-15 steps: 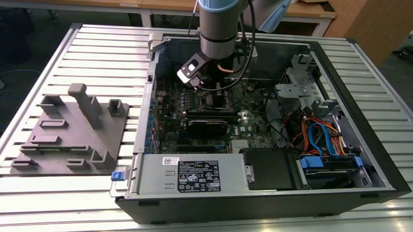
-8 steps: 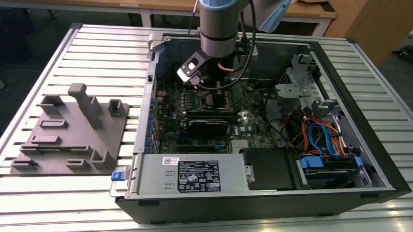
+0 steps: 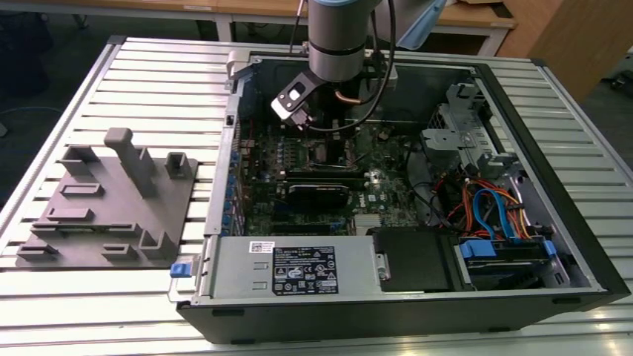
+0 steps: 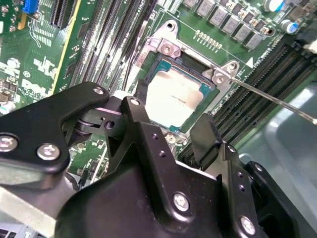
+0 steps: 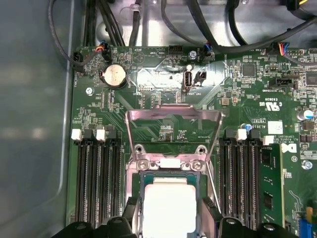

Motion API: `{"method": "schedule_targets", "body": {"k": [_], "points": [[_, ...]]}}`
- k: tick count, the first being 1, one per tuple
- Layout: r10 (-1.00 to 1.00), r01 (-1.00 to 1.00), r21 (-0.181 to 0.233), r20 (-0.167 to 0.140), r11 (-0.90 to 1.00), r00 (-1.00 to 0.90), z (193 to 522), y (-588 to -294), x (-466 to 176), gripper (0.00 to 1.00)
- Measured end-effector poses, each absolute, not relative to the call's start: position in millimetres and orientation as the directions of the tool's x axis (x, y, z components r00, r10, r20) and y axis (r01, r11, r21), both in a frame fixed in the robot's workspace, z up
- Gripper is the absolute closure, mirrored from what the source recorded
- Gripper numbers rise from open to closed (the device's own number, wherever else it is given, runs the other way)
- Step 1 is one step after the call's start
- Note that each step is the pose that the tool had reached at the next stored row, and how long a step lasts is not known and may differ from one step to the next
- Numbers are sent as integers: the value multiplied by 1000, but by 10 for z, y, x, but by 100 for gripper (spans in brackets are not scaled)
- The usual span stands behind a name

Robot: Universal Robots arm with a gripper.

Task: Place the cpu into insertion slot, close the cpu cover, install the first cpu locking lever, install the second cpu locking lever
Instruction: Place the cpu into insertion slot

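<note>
- Centrally, in both wrist views, shows the cpu (image 5: 168, 208) lying flat, pale metal top upward, within the insertion slot (image 4: 189, 59) on the green circuit board (image 5: 247, 99).
- Marks the gripper (image 5: 171, 220) poised directly over the cpu, its black fingers (image 4: 148, 144) spread wide, one to each side of the chip; grips nothing.
- Indicates the cpu cover (image 5: 173, 115), a thin silvery frame with a cut-out window, standing raised on its hinge at one edge of the insertion slot and not lowered over the cpu.
- Notes a thin metal locking lever (image 4: 272, 100) running out from a screw at the slot's corner and slanting away, clear of the cpu cover.
- Places long black memory slots (image 5: 99, 178) along two opposite sides of the insertion slot, with one green memory module (image 5: 270, 183) seated in an outer slot.
- Adds a round coin battery (image 5: 113, 75) on the circuit board beyond the raised cover.
- Shows, in the exterior view, the arm (image 3: 342, 37) reaching down into an open computer case (image 3: 396, 322) resting on a slatted metal table (image 3: 148, 74).
- Locates a grey moulded fixture (image 3: 109, 200) on the table toward the exterior view's left, just beside the case and well apart from the gripper.
</note>
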State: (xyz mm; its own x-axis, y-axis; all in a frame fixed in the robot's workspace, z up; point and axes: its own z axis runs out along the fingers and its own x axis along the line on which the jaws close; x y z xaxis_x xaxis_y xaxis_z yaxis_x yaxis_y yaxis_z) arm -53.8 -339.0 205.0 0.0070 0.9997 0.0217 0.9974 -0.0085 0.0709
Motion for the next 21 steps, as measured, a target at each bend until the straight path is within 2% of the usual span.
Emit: {"method": "schedule_targets", "body": {"k": [4,7,10,12,13,15,21], "points": [[1000,999,52,22,-9,8,2063,-3390,-513,40],[1000,999,49,22,-9,8,2064,-3390,-511,58],[1000,999,48,22,-9,8,2064,-3390,-511,64],[1000,999,48,22,-9,8,2064,-3390,-511,76],[1000,999,48,22,-9,8,2064,-3390,-511,76],[1000,999,47,22,-9,8,2064,-3390,-510,88],[1000,999,43,22,-9,8,2064,-3390,-511,90]]}}
